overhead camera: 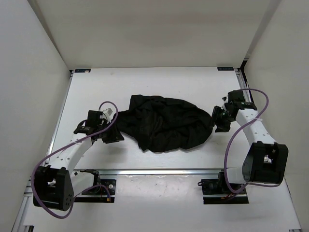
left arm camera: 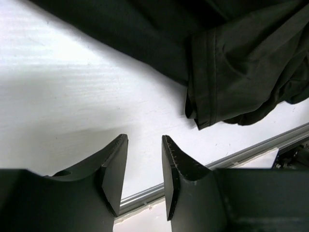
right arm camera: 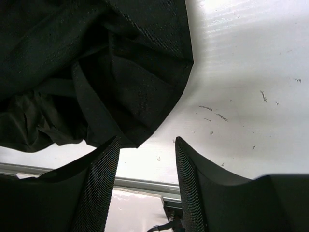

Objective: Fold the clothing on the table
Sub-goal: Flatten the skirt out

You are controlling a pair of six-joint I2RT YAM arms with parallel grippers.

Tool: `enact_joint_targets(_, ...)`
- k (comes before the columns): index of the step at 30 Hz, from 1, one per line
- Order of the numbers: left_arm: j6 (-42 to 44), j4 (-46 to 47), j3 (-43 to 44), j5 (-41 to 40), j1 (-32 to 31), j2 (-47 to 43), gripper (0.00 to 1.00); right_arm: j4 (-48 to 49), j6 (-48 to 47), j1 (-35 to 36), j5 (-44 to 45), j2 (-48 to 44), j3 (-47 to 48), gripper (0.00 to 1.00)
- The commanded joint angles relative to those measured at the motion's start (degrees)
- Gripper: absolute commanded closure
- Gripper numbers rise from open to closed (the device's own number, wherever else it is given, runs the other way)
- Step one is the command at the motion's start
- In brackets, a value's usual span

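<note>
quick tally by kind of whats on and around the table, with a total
soft matte black fabric garment: 1
flat white rectangular tabletop: 1
black two-finger grippers: 2, the left gripper and the right gripper
small black corner pieces: 2
total: 6

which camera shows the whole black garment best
The top external view: the whole garment shows there as a crumpled heap on the table. The left wrist view catches only a hemmed edge, and the right wrist view only a folded corner.
</note>
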Motion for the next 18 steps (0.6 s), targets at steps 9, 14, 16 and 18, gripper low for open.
enact_joint_targets(9, 0.73, 2.19, -2.31, 3.68, 1.22, -2.03, 0.51, 1.49, -0.90, 3.34, -6.96, 3.45, 2.49, 0.45)
enact_joint_targets(14, -0.41, 5.44, -0.47, 6.92, 1.74, 0.61, 0.50, 2.91, -2.04, 8.45, -7.76, 11.70, 9.06, 0.45)
enact_joint_targets(16, -0.94, 6.06, 1.20, 7.81, 1.74, 2.45, 0.51, 3.69, -2.04, 9.08, -6.71, 16.27, 12.23, 0.45)
enact_joint_targets(18, -0.86, 6.59, 2.35, 9.13, 2.27, 3.07, 0.53, 4.05, -2.22, 9.60, -5.39, 20.48, 15.14, 0.44)
